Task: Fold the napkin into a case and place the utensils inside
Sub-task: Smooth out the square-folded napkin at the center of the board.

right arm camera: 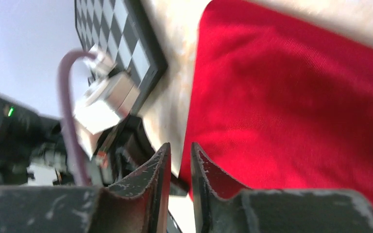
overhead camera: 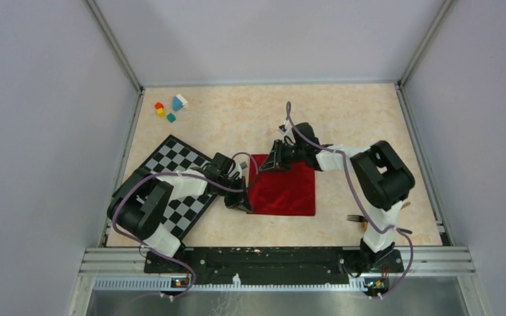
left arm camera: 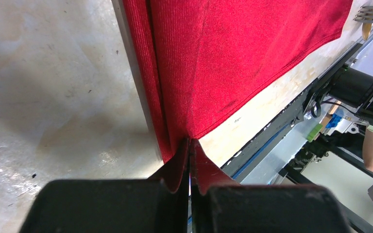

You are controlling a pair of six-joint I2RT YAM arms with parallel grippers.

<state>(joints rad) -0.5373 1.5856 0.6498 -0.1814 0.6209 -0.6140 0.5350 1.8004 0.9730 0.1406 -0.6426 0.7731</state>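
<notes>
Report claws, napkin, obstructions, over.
Left claw shut on napkin near corner. Right claw at far corner, grip unclear. Napkin spread, no case yet. Fork off to side, nothing blocking.

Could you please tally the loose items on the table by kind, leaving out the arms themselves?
Red napkin: 1
Checkered mat: 1
Small coloured blocks: 5
Fork: 1
Spoon, mostly hidden by the right arm: 1
Total: 9
</notes>
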